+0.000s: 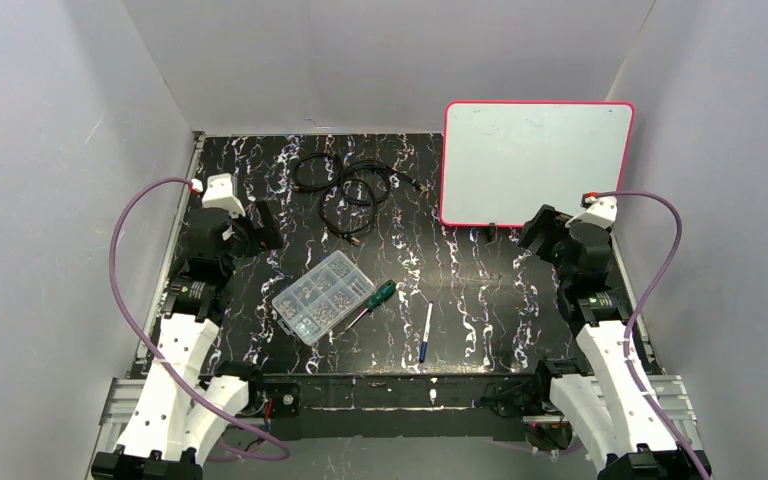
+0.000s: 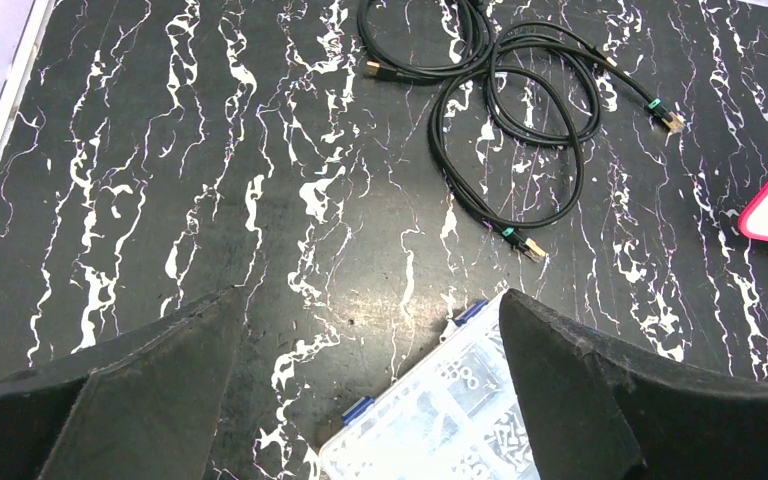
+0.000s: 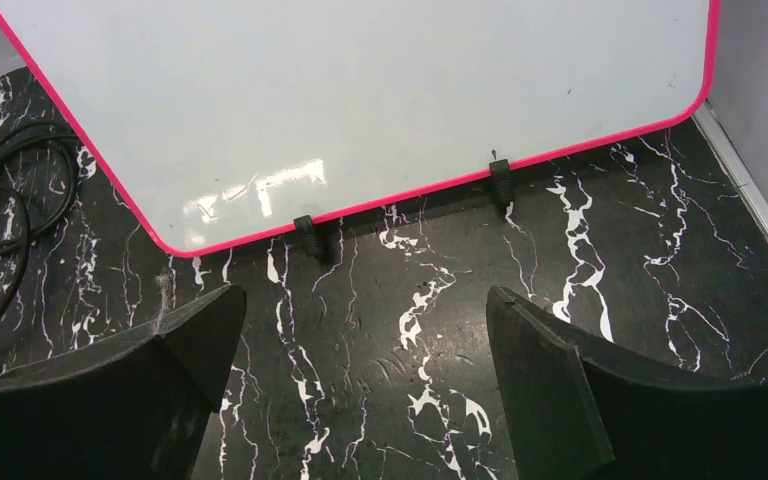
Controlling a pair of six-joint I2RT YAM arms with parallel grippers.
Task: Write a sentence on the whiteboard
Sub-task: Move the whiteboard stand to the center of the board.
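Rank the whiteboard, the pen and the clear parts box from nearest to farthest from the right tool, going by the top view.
1. The whiteboard, far right, just beyond the right tool.
2. The pen, near the table's middle, towards the arms.
3. The parts box, left of centre.

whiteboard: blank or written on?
Blank. The whiteboard shows no writing in the top or right wrist view, only glare.

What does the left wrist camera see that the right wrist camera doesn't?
Only the left wrist view shows the clear parts box. Only the right wrist view shows the black clips. Both show the whiteboard, black cables and marbled table; each sees its own open fingers.
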